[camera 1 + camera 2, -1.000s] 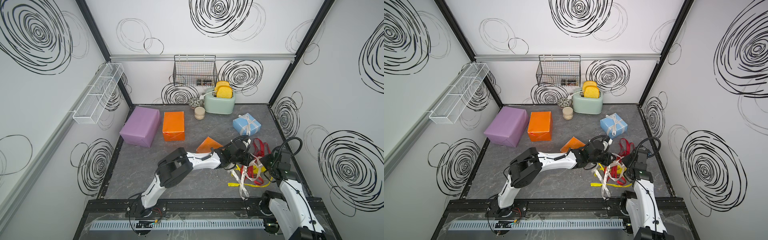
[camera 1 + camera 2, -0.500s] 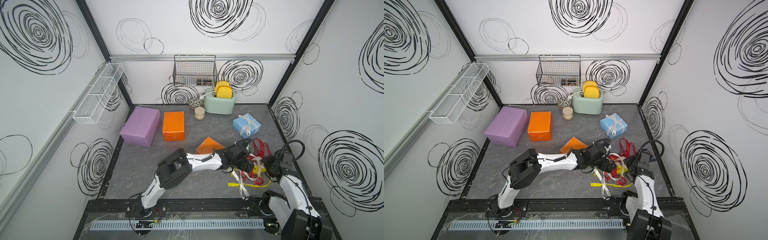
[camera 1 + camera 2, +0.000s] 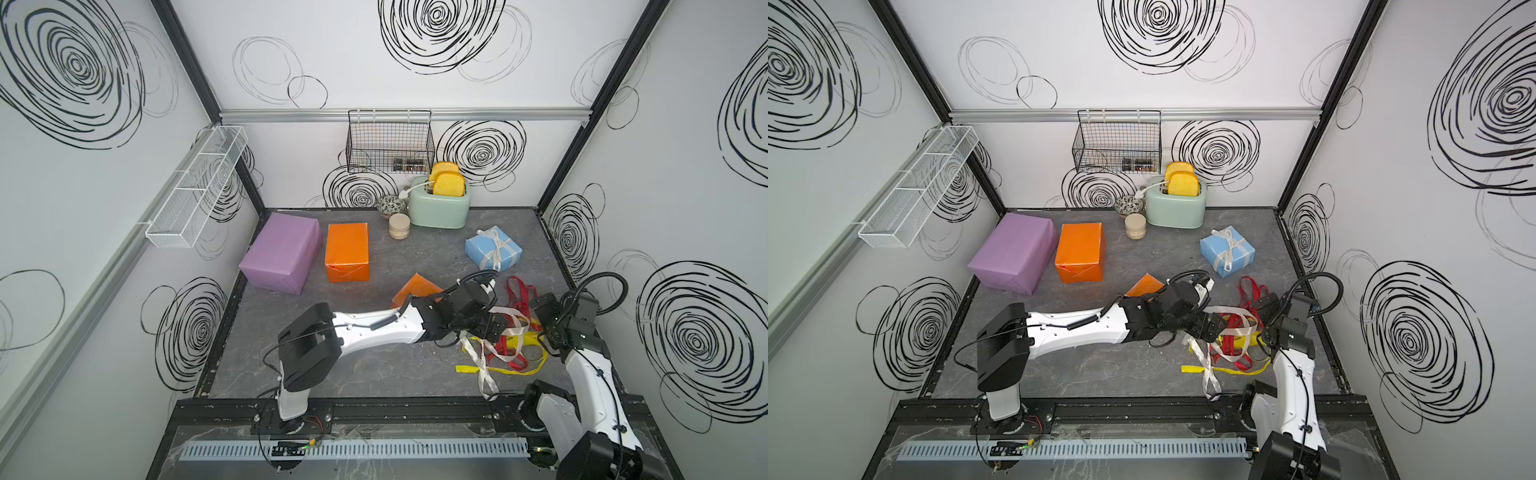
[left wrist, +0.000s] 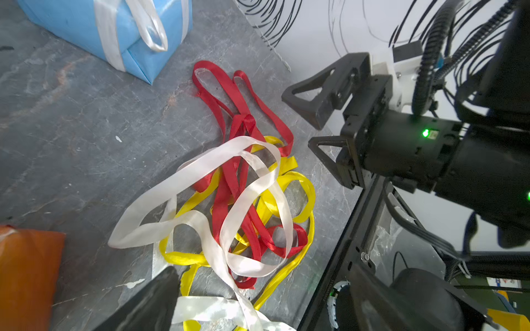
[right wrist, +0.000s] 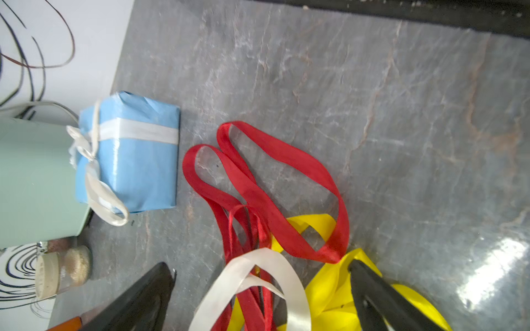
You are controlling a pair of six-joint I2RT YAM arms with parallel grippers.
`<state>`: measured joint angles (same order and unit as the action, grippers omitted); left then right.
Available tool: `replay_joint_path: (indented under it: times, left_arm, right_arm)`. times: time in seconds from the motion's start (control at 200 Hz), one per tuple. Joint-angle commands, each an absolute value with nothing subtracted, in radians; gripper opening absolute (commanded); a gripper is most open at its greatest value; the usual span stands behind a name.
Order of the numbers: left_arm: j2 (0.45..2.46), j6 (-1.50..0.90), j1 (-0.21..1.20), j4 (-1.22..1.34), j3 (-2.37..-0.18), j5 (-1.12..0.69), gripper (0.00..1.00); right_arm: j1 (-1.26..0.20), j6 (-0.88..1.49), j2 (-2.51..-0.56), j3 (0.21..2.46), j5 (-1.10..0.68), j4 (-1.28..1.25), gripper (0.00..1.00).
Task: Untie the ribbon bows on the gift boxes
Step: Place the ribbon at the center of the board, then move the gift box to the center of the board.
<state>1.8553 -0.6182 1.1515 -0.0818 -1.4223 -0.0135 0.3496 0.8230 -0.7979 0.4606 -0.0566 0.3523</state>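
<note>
Since a second ago, I read left hand and right hand both spread wide, empty; ribbons dropped slack onto surface.

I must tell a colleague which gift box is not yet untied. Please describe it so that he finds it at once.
Find the mint-green toaster at the back wall. In front of it, toward the right wall, a small light-blue box stands on the table. Unlike the bare lilac box and orange box at the left, it alone carries a white ribbon tied in a bow.
</note>
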Motion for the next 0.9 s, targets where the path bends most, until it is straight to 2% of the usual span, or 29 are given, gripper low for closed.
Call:
replay_joint_path:
  times: [0.0, 0.085, 0.175, 0.375, 0.57, 0.74, 0.896]
  left_arm:
    - [1.780, -0.593, 1.144, -0.084, -1.399, 0.057, 0.96]
    - [1.719, -0.592, 1.124, -0.081, -1.375, 0.089, 0.96]
    - [1.636, -0.583, 1.098, -0.076, -1.345, 0.121, 0.96]
    - [1.431, -0.544, 1.006, -0.127, -1.310, 0.181, 0.96]
    - [1.199, -0.471, 0.853, -0.188, -1.235, 0.219, 0.96]
    - [0.992, -0.457, 0.668, -0.189, -1.053, 0.206, 0.96]
    - [0.847, -0.448, 0.534, -0.152, -0.842, 0.211, 0.96]
  right_arm:
    - [0.342, 0.829, -0.757, 0.531, -0.037, 0.389, 0.98]
    - [0.301, 0.796, -0.731, 0.549, -0.129, 0.316, 1.00]
    - [0.174, 0.755, -0.728, 0.558, -0.197, 0.217, 0.95]
    - [-0.298, 0.604, -0.896, 0.679, 0.009, 0.211, 0.95]
    - [-0.598, 0.514, -1.127, 0.795, 0.141, 0.309, 0.98]
    - [-0.717, 0.464, -1.227, 0.798, 0.100, 0.307, 1.00]
    - [-0.752, 0.478, -1.299, 0.786, 0.049, 0.294, 1.00]
